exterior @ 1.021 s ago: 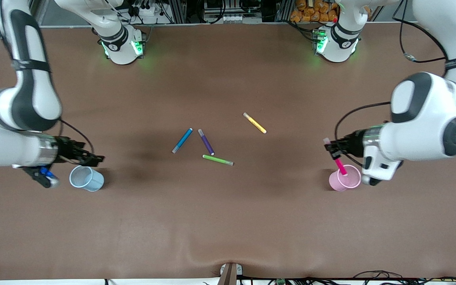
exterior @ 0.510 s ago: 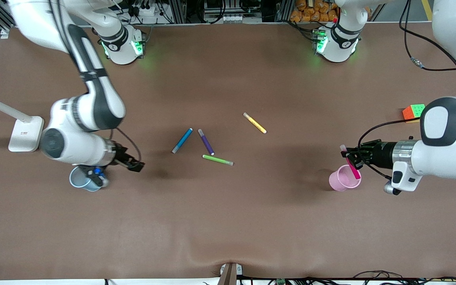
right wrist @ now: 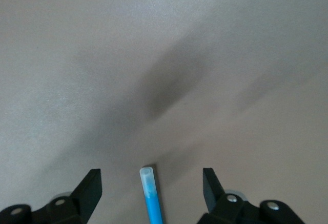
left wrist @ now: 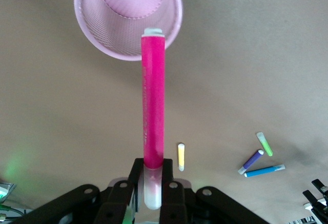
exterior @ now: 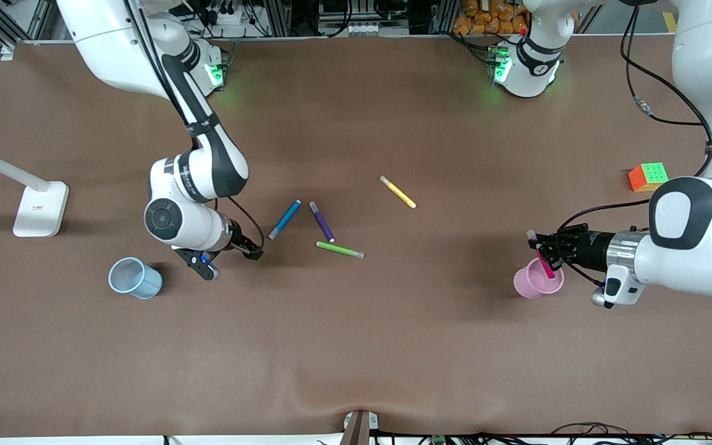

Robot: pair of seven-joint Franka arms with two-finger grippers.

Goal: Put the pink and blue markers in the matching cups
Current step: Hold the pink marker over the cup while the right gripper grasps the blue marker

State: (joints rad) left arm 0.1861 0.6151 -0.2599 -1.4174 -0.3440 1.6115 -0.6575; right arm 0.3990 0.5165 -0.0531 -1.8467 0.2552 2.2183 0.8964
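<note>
My left gripper (exterior: 540, 246) (left wrist: 152, 166) is shut on the pale cap end of the pink marker (exterior: 543, 261) (left wrist: 154, 101). The marker hangs tilted over the pink cup (exterior: 530, 285) (left wrist: 118, 24), its other end at the cup's rim. The blue marker (exterior: 285, 219) (right wrist: 150, 198) lies on the table among other pens. My right gripper (exterior: 254, 252) (right wrist: 151, 177) is still above the table, open, coming toward its grey end, with that end not yet between the fingers (right wrist: 92, 185). The blue cup (exterior: 135, 278) stands upright toward the right arm's end of the table.
A purple marker (exterior: 322, 221), a green marker (exterior: 340, 250) and a yellow marker (exterior: 398, 191) lie mid-table beside the blue one. A colour cube (exterior: 648, 176) sits at the left arm's end. A white stand (exterior: 39, 209) is at the right arm's end.
My right arm has swung from beside the blue cup toward the grey end of the blue marker. My left gripper has shifted slightly over the pink cup, still holding the pink marker.
</note>
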